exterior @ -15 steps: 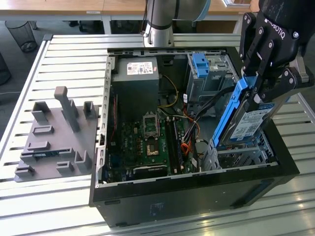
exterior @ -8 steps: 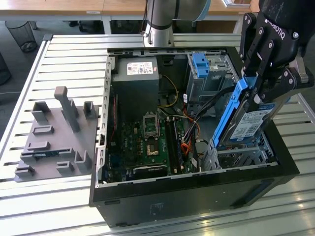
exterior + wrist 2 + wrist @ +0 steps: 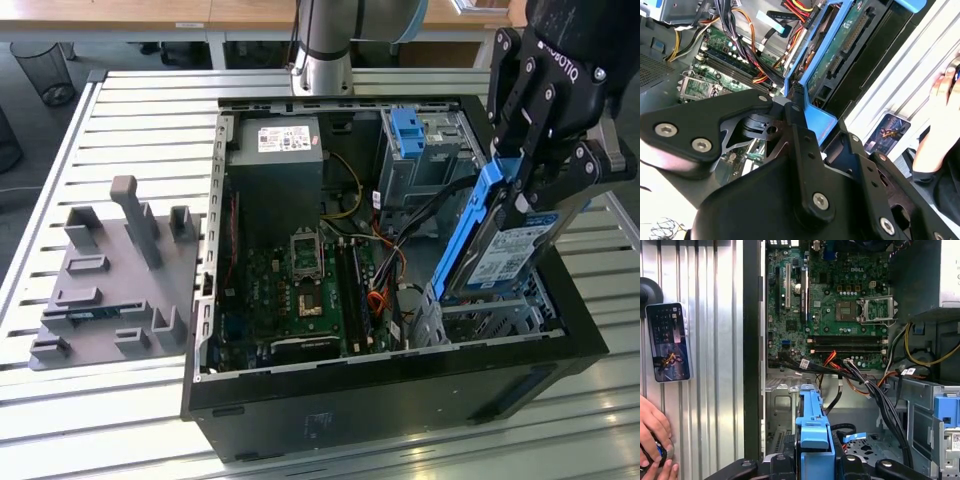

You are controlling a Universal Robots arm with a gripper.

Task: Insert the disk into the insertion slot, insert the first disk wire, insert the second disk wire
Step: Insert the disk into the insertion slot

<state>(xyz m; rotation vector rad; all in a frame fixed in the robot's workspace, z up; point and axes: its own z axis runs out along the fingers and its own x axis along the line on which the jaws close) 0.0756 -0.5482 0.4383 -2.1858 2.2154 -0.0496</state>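
Disk [image 3: 508,255] clamped in end effector [image 3: 530,195], tilted steeply, lower end at insertion slot [image 3: 490,318] inside computer case [image 3: 380,405].

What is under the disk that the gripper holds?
Under the tilted disk, which the gripper clamps, lies the slot, a low silver perforated cage. The disk covers part of the cage, so I cannot tell whether its lower end touches it.

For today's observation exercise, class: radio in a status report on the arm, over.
Status: gripper shut on disk. Disk tilted steeply, lower end at insertion slot, not seated. Black cable bundle close beside slot.
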